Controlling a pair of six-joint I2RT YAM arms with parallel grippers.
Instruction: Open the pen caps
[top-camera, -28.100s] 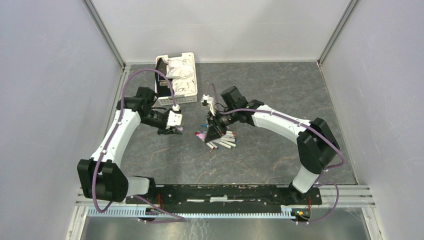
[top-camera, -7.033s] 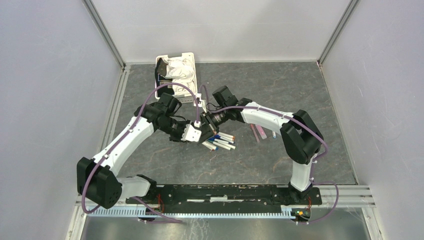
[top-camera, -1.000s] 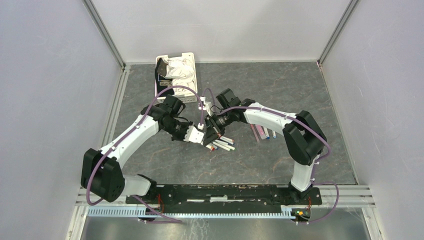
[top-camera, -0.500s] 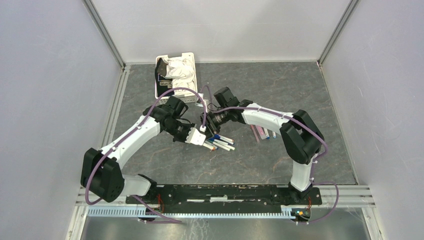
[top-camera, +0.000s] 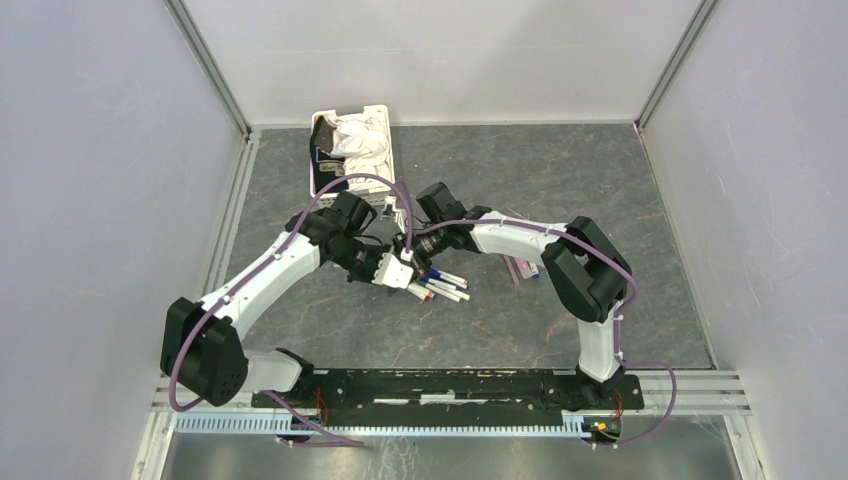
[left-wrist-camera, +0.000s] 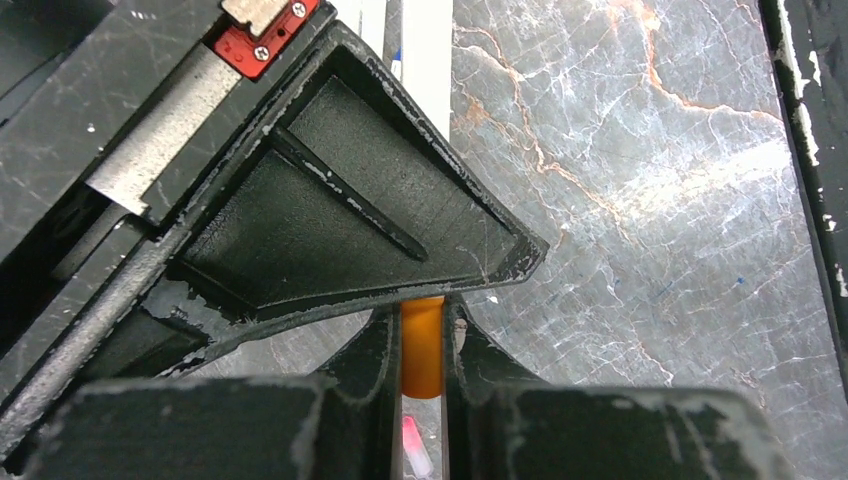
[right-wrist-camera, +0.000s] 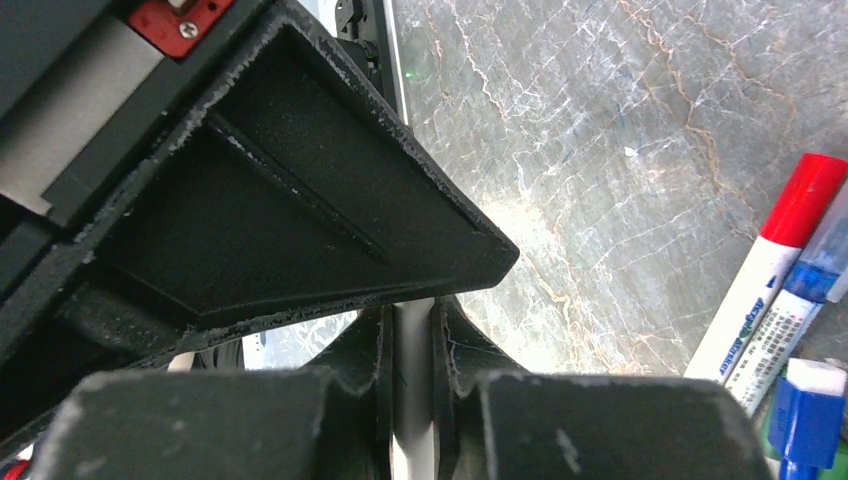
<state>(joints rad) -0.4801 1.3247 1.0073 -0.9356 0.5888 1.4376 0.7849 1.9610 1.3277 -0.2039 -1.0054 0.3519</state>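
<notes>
My left gripper (top-camera: 402, 272) and right gripper (top-camera: 412, 252) meet tip to tip about a hand's width above the table, left of a small pile of pens (top-camera: 442, 286). In the left wrist view my left gripper (left-wrist-camera: 422, 322) is shut on an orange pen cap (left-wrist-camera: 422, 345). In the right wrist view my right gripper (right-wrist-camera: 410, 322) is shut on the white barrel of a pen (right-wrist-camera: 410, 345). Each view is half filled by the other gripper's black finger. Red-capped (right-wrist-camera: 790, 240) and blue-capped (right-wrist-camera: 815, 275) pens lie to the right. A pink cap (left-wrist-camera: 415, 448) lies on the table under the left gripper.
A white slotted basket (top-camera: 383, 190) holding crumpled white cloth stands at the back left, close behind the left arm. A few more pens (top-camera: 524, 268) lie beside the right forearm. Grey walls enclose the marbled table (top-camera: 600, 180).
The right arm has swung a little to the left and down, its gripper staying against the left gripper. The left arm has moved down a little.
</notes>
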